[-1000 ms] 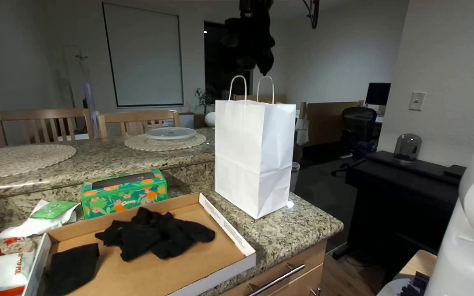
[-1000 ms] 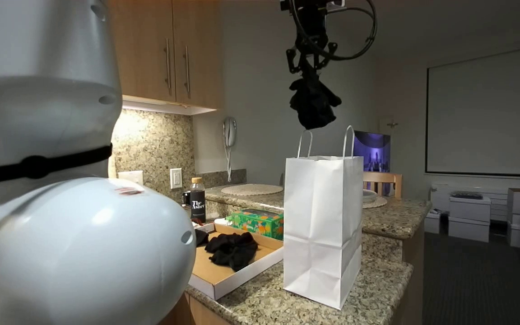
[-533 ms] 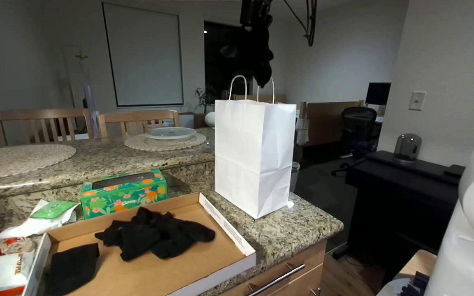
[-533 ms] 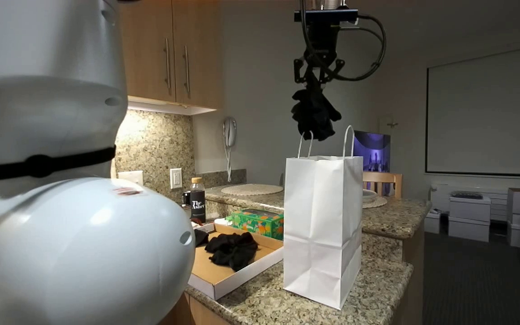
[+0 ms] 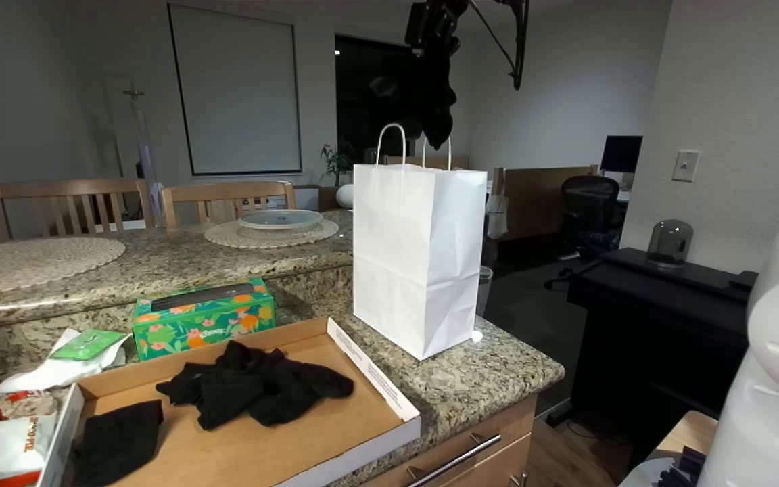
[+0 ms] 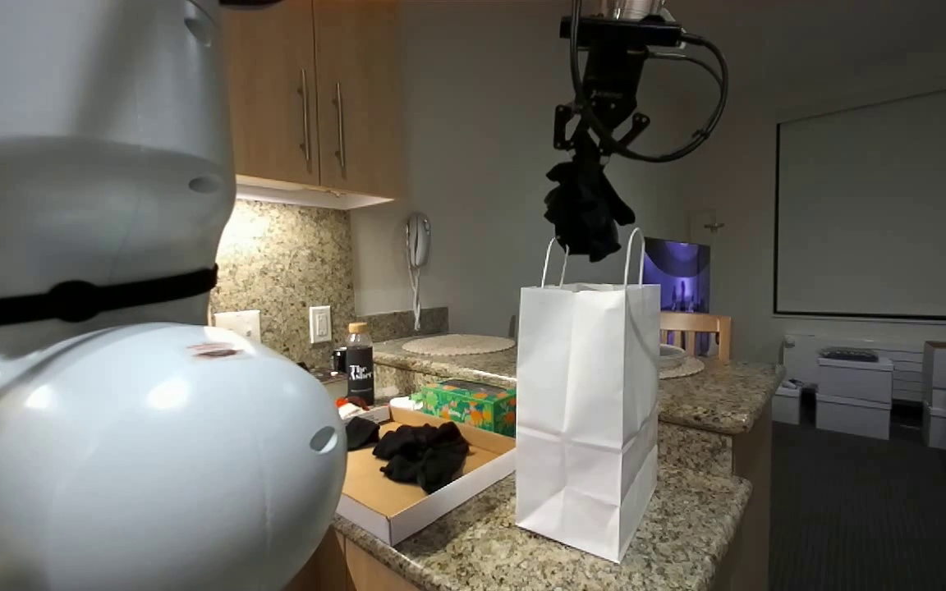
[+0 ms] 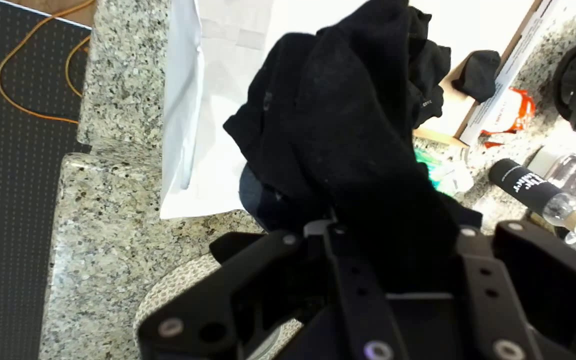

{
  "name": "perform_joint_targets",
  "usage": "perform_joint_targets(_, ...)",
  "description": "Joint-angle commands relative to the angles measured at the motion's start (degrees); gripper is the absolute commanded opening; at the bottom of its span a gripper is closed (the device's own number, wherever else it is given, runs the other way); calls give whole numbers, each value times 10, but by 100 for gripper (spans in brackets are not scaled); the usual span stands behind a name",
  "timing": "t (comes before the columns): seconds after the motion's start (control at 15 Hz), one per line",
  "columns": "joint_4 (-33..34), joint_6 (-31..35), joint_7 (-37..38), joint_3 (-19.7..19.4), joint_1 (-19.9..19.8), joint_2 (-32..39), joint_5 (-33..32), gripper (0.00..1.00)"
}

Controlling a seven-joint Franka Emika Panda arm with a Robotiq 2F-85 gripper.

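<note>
From the left in an exterior view, a dark-labelled bottle [image 6: 360, 371] stands beyond a cardboard tray [image 6: 440, 504] bearing crumpled black cloths [image 6: 424, 455], a green tissue box [image 6: 469, 406] sits behind it, and the gripper [image 6: 590, 153] pinches a bunched black cloth [image 6: 588, 213] just above an upright white bag [image 6: 571, 402] on the counter [image 6: 691, 513].

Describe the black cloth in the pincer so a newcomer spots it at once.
Start at the tall white bag standing on the counter. Look above it to the pincer, where a crumpled black cloth hangs. The other black cloths lie in the tray; this one alone is held in the air.
</note>
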Motion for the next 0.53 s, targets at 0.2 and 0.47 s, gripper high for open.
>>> perform_joint_targets(0.2, -16, -1, -8, 7, -50, 8, 66, 10)
perform_joint_targets(0.47, -25, -1, -3, 10, -60, 15, 71, 10)
